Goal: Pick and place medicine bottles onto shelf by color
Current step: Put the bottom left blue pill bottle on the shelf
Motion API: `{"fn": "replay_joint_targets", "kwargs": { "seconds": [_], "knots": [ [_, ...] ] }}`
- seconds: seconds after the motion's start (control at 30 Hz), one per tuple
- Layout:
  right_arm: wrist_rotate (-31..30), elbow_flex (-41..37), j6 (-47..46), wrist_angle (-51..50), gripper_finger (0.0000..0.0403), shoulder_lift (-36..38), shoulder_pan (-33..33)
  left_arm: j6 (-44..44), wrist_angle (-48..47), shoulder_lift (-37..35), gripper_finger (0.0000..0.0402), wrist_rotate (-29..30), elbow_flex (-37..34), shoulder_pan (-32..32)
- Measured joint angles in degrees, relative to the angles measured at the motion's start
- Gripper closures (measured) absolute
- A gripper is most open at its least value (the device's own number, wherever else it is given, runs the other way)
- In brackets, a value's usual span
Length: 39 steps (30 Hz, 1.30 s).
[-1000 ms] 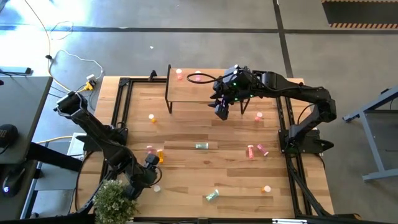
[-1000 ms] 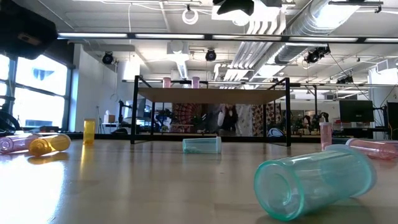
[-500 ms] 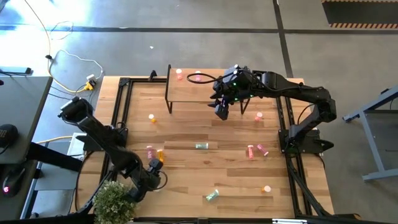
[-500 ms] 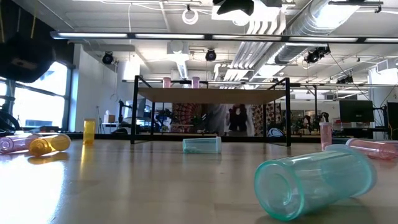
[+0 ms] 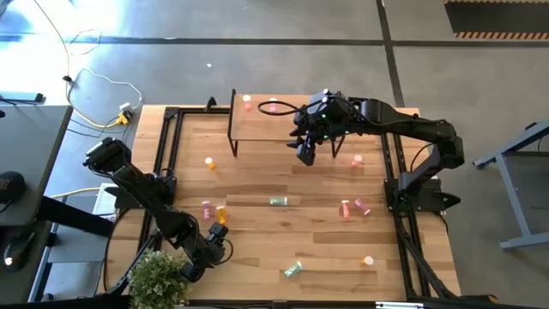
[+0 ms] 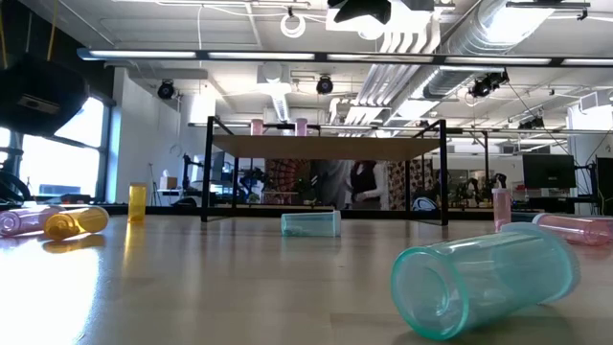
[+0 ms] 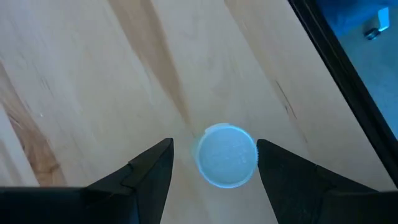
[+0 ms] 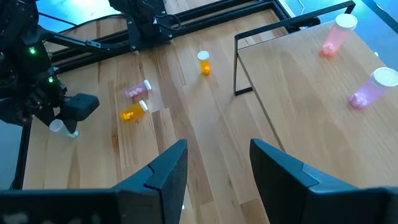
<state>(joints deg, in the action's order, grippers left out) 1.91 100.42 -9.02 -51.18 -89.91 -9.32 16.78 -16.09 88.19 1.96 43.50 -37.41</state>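
Left gripper (image 7: 211,163) jaws apart around a white cap (image 7: 226,155) on the worktop (image 7: 93,74), right gripper (image 8: 214,163) jaws apart over the shelf (image 8: 311,106).

Translucent glossy plastic bottles (image 6: 484,279); pale wood shelf (image 5: 266,129), black metal legs.

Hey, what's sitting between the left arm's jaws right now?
In the left wrist view, a white-capped bottle stands on the table, centred between the open jaws of the left gripper, with a gap on each side.
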Motion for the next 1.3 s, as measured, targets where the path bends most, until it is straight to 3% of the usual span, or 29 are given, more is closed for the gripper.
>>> {"fn": "replay_joint_targets", "kwargs": {
  "seconds": [0.43,0.9,1.3],
  "knots": [
    [0.00,-0.01,0.02,0.00,0.0237,-0.02,0.00,2.94,4.24,5.83,0.0184,-0.87,0.01,0.02],
    [0.00,-0.02,0.04,-0.02,0.0237,-0.04,0.00,8.39,13.15,5.50,0.0235,-1.55,-5.19,0.09],
    [0.01,-0.02,0.00,-0.02,0.0237,-0.04,0.01,8.60,13.94,5.56,0.0241,-0.52,-5.28,-0.61]
  ]
}}
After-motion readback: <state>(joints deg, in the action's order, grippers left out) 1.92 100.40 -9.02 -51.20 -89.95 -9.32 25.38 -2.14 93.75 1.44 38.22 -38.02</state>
